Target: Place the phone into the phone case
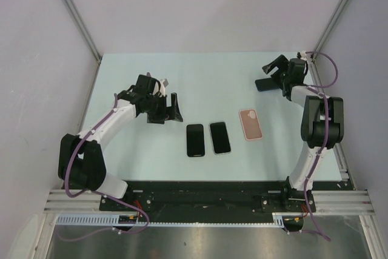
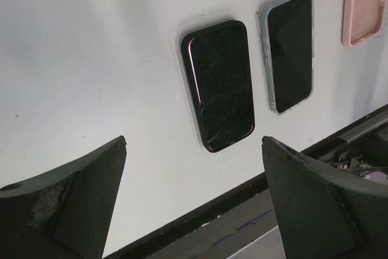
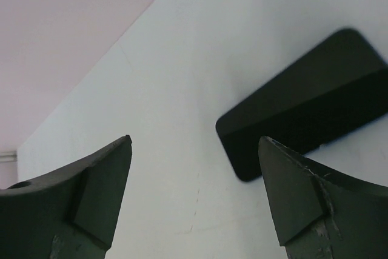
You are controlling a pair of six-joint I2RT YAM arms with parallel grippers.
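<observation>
Now my left tool (image 1: 170,115) gapes wide, empty, near the bare phone (image 1: 195,140) lying flat on the table (image 1: 151,77); my right tool (image 1: 271,75) hangs open, empty, over what looks a black case (image 1: 262,84). I should straddle the phone's long edges squarely, then lift level

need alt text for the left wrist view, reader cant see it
Two phones lie face up side by side on a pale table: a dark phone mid-frame and a phone with a clear rim beside it, with a pink case cut off at the top right corner. The open left pincer frames the bottom of the view, holding nothing.
</observation>
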